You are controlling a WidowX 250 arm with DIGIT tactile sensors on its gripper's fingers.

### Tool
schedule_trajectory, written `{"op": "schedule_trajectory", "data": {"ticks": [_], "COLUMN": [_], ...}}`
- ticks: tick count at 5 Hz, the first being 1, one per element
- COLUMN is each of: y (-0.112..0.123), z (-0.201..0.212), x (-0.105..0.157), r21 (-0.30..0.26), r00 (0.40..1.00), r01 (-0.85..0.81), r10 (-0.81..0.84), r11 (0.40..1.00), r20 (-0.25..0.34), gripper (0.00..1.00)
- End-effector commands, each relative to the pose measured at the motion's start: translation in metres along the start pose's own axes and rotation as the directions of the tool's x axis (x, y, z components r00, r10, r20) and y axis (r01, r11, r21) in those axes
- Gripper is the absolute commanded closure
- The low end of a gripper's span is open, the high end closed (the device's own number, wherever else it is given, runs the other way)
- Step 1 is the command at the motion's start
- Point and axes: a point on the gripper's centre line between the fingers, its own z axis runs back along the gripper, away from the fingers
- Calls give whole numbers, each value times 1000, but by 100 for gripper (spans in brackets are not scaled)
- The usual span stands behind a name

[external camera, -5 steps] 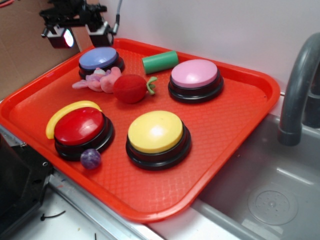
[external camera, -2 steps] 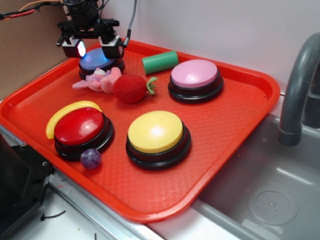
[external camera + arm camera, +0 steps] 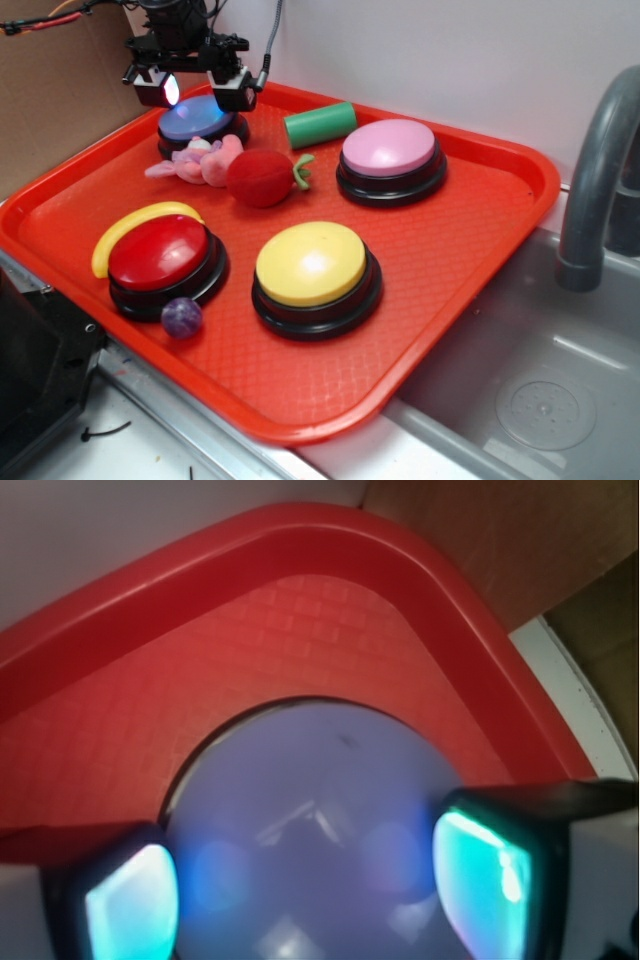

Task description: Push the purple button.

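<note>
The purple button (image 3: 198, 119) has a periwinkle dome on a black base and sits at the back left corner of the red tray (image 3: 470, 260). My gripper (image 3: 192, 90) hangs open just above its back edge, one finger on each side. In the wrist view the button's dome (image 3: 310, 820) fills the space between my two fingertips (image 3: 130, 905), which glow cyan. I cannot tell whether the fingertips touch the dome.
On the tray stand a pink button (image 3: 390, 158), a yellow button (image 3: 315, 275) and a red button (image 3: 165, 262). A green cylinder (image 3: 320, 124), red plush strawberry (image 3: 263, 177), pink plush toy (image 3: 200, 162), yellow banana (image 3: 125, 232) and small purple ball (image 3: 181, 317) lie around. A sink (image 3: 540, 400) and faucet (image 3: 595, 180) are at right.
My gripper came down from the tray's back left corner and moved right over the purple button, which glowed bright blue under it; now the gripper sits slightly higher and the glow is dimmer.
</note>
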Motion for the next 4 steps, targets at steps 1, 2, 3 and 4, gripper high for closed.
{"op": "schedule_trajectory", "data": {"ticks": [1, 2, 3, 4], "y": [8, 15, 21, 25], "z": [29, 48, 57, 66], "x": [-9, -12, -15, -18], "r21": [10, 8, 2, -3], "r00": [1000, 1000, 1000, 1000], "r01": [24, 20, 10, 11], "r10": [-24, -20, -10, -11], "r11": [1000, 1000, 1000, 1000], "r20": [-11, 0, 11, 15], "gripper": [0, 0, 0, 0]}}
